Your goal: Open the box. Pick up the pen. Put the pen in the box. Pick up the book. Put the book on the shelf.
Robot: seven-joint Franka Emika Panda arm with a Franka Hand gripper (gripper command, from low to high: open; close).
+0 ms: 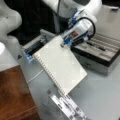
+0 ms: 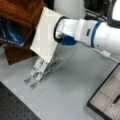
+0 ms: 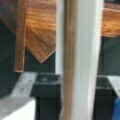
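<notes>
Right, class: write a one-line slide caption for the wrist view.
Wrist view: the book seen edge-on, upright in the centre, with the wooden shelf behind it.

A metal slotted stand (image 1: 66, 105) sits at the bottom middle of a front view, on the grey surface (image 1: 102, 95). In a front view it lies at the lower left (image 2: 40, 71). A small grey tray (image 1: 33, 46) with a dark inside is at the middle left. A thin white cable (image 1: 35, 76) runs just below it.
</notes>
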